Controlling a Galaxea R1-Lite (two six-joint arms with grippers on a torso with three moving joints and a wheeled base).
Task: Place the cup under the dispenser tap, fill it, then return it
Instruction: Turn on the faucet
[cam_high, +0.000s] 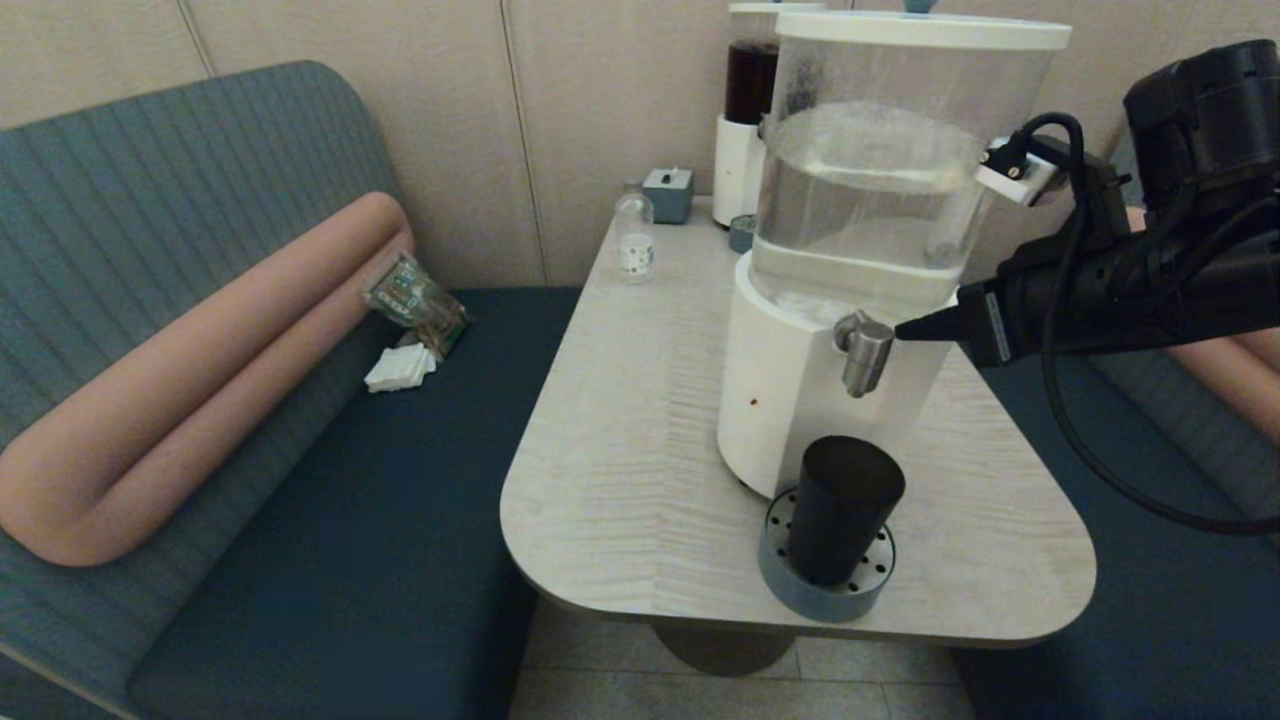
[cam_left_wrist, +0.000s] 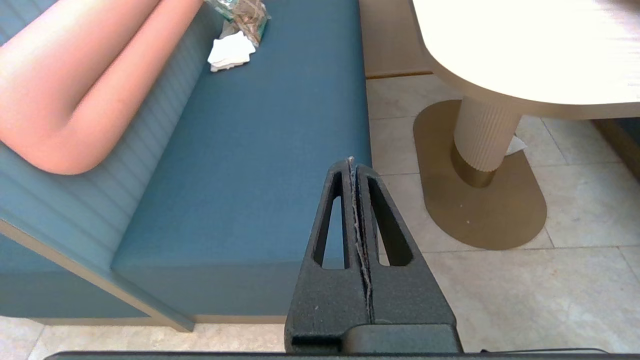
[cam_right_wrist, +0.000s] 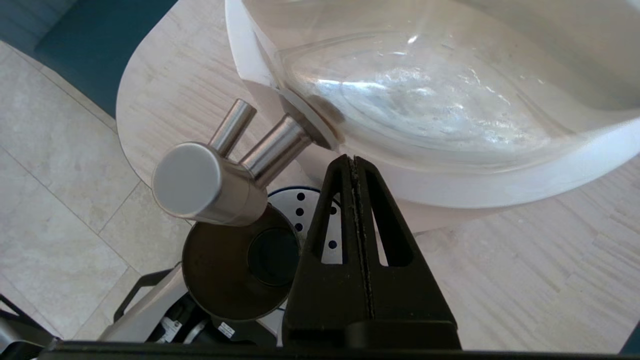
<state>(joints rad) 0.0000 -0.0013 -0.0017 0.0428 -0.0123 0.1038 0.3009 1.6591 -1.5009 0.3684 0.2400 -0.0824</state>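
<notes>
One small bottle (cam_high: 634, 237) behind tank (cam_high: 880, 180).

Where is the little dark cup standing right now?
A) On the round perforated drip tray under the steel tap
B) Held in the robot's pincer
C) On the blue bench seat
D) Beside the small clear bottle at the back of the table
A: the cup stands upright on the drip tray below the steel tap, while the shut right pincer points at the tap, holding nothing.
</notes>
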